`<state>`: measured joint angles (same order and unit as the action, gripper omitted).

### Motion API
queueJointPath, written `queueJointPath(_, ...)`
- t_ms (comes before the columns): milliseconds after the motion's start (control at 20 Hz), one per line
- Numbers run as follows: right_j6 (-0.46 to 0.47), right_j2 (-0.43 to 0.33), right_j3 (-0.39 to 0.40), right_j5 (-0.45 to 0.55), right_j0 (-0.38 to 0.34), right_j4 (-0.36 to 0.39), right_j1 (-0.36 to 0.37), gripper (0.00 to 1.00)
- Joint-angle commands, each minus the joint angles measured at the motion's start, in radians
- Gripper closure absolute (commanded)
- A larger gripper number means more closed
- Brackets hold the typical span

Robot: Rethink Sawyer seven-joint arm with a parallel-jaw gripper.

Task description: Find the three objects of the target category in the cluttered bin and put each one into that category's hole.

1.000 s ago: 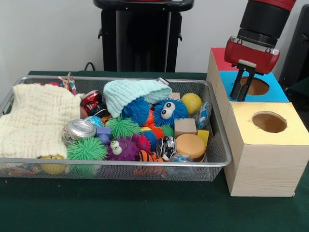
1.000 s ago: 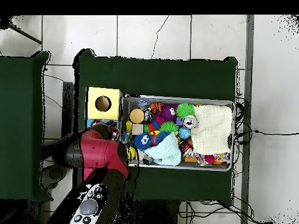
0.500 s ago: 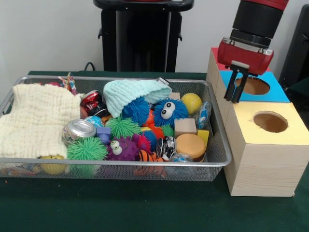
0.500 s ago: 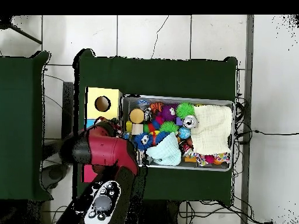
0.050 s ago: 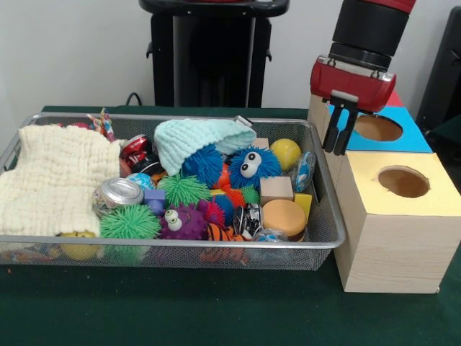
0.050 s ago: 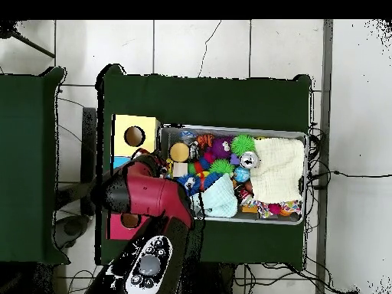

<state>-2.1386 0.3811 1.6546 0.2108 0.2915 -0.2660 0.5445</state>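
My gripper (image 5: 336,149) hangs closed and empty above the gap between the wire bin's right end (image 5: 322,189) and the blue-topped box (image 5: 411,139). It is level with that box's round hole (image 5: 378,128) and just left of it. The bin holds spiky balls: a blue one with eyes (image 5: 252,166), a purple one with eyes (image 5: 181,222) and green ones (image 5: 130,222). A yellow ball (image 5: 286,153), a wooden block (image 5: 276,189), a round wooden disc (image 5: 284,216) and a crushed can (image 5: 119,193) lie among them. In the overhead view the red arm (image 6: 145,195) hides the gripper.
A yellow-topped box (image 5: 425,202) with a hole (image 5: 403,182) stands nearest the camera, and a red-topped one (image 5: 328,86) is farthest. A mint knit hat (image 5: 198,140) and a cream cloth (image 5: 57,180) cover part of the bin. A black pedestal (image 5: 212,58) rises behind.
The gripper has moved left, from over the blue box's hole to the bin's right end, and risen slightly. Nothing in the bin has shifted.
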Motion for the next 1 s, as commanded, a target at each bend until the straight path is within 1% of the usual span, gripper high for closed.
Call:
queueJointPath(50,-0.06,-0.15,0.113,0.042,-0.058,0.046,0.103,1.0)
queueJointPath(200,-0.04,-0.191,0.153,-0.012,-0.1,0.074,0.116,1.0)
queueJointPath(350,-0.043,-0.211,0.17,-0.051,-0.123,0.098,0.113,1.0)
queueJointPath(750,-0.054,-0.254,0.198,-0.051,-0.167,0.138,0.151,1.0)
queueJointPath(1000,-0.065,-0.255,0.191,-0.066,-0.174,0.161,0.134,1.0)
